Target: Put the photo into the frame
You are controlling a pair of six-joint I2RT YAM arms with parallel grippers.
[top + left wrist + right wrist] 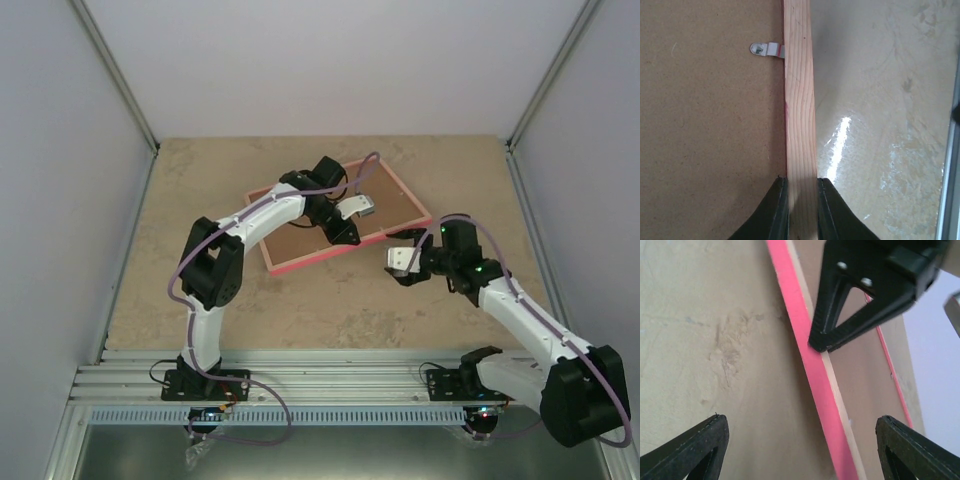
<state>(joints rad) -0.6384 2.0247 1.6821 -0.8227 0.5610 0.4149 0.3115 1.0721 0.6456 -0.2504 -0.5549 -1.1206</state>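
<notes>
Your left gripper (801, 184) clamps the frame (799, 100) rail; your right gripper (800, 421) hangs spread wide above it, apparently touching nothing.

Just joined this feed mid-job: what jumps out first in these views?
The pink frame is held face down with its near edge lifted off the table, its brown backing board facing up. The left pincer is clamped on the frame's near wooden rail. The right pincer hovers wide open beside the frame's near right corner.
</notes>
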